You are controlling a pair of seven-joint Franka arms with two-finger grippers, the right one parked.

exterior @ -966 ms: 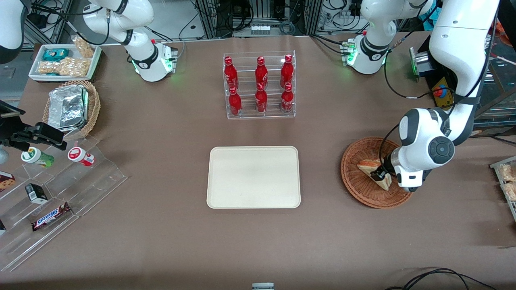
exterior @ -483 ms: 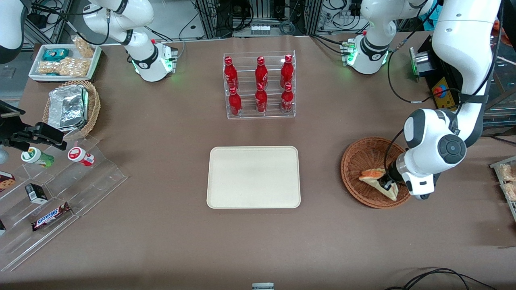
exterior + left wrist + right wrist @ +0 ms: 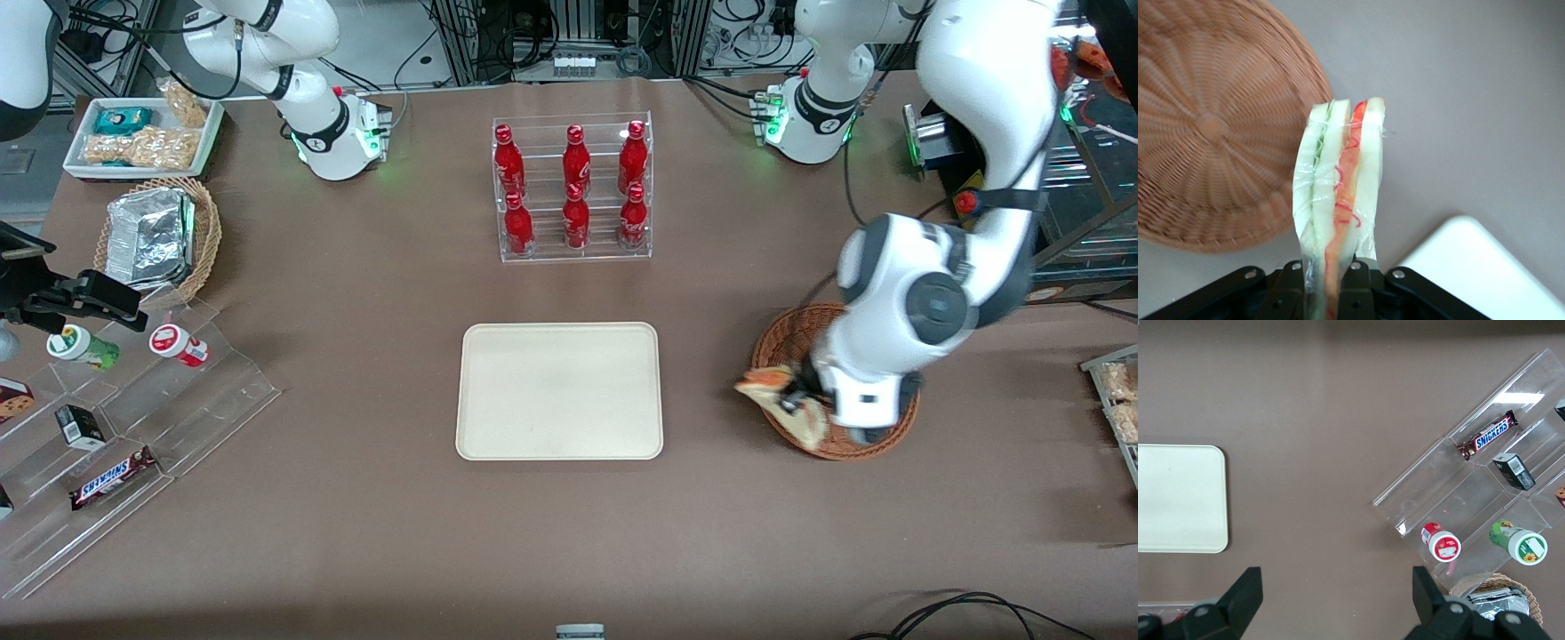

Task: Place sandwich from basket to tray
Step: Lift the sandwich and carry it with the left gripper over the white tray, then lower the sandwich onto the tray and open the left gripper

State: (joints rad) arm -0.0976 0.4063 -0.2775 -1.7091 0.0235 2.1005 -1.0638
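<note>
My left gripper (image 3: 800, 402) is shut on the sandwich (image 3: 782, 400), a wrapped wedge of white bread with orange-red and green layers. It holds the sandwich in the air over the rim of the reddish-brown wicker basket (image 3: 787, 338), on the side nearest the tray. In the left wrist view the sandwich (image 3: 1338, 193) stands clamped between the black fingers (image 3: 1365, 290), with the basket (image 3: 1211, 127) below it and a corner of the tray (image 3: 1478, 267) showing. The cream-beige tray (image 3: 559, 391) lies bare at the table's middle.
A clear rack of red bottles (image 3: 573, 191) stands farther from the front camera than the tray. Toward the parked arm's end are a tan basket with a foil container (image 3: 153, 236), a white snack tray (image 3: 142, 135) and a clear stepped stand (image 3: 116, 444) with snacks.
The gripper has lifted the sandwich out of the basket's middle and carried it toward the tray, to above the basket's rim. The arm has swung along with it.
</note>
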